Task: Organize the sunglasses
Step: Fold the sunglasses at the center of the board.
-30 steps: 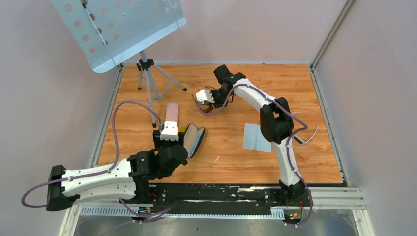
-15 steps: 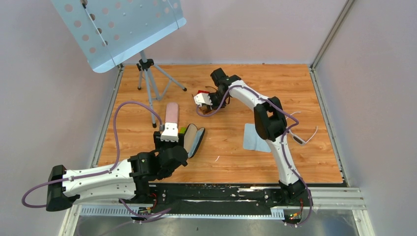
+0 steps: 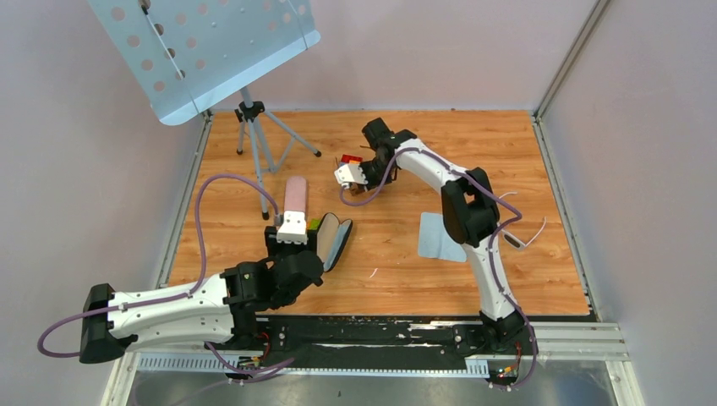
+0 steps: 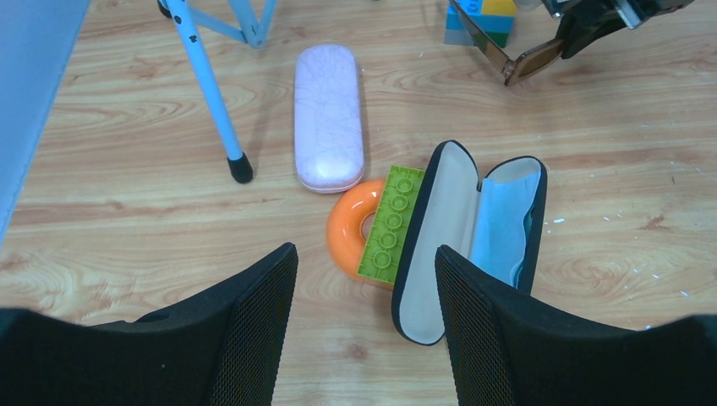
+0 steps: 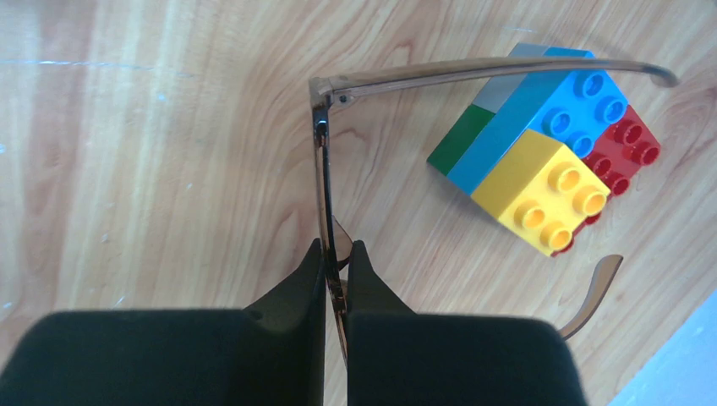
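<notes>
Wooden table (image 3: 397,254); right gripper (image 5: 336,258) pinches sunglasses (image 5: 322,161) beside toy bricks (image 5: 541,161).

A pink case (image 4: 329,118) is lying lengthwise on the wooden worktop (image 3: 389,245), straight ahead of the left pincer (image 4: 365,254). Nearer that pincer, an orange ring (image 4: 348,233) is sitting right at the case's near end. A green brick (image 4: 391,224) is resting across the ring's right side, against an open black case (image 4: 461,233) that is lying ahead of the pincer's right finger. A music stand (image 3: 203,51) is standing ahead and to the left. A stack of blue, yellow, red and green bricks (image 5: 550,161) is sitting ahead and left of the right pincer (image 5: 336,254). A blue cloth (image 3: 440,237) is lying well behind it.
</notes>
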Controlling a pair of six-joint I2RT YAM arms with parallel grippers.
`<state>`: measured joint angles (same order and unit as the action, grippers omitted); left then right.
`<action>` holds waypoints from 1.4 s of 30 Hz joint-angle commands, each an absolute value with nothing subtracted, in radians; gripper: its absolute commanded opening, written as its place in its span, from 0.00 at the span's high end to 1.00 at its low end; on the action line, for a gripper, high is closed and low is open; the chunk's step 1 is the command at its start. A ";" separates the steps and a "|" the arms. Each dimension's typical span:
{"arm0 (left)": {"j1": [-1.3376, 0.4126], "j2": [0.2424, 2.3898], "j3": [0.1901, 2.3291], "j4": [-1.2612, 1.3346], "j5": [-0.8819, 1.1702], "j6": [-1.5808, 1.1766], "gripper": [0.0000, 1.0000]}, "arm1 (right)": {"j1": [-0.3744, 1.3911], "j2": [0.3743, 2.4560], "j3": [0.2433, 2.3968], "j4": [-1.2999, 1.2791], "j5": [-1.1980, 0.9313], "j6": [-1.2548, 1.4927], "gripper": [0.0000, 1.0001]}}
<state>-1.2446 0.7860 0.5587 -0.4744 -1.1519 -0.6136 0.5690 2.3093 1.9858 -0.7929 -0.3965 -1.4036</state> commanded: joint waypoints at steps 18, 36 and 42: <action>-1.201 0.986 0.742 -0.390 -1.009 -0.801 0.37 | 0.768 1.391 1.282 -0.915 -0.485 -1.182 1.00; -1.201 1.349 1.016 -0.292 -0.789 -0.719 0.36 | 0.800 1.224 1.252 -1.000 -0.577 -1.111 1.00; -1.201 1.359 1.003 -0.165 -0.675 -0.674 0.37 | 0.800 1.200 1.256 -1.003 -0.597 -1.106 1.00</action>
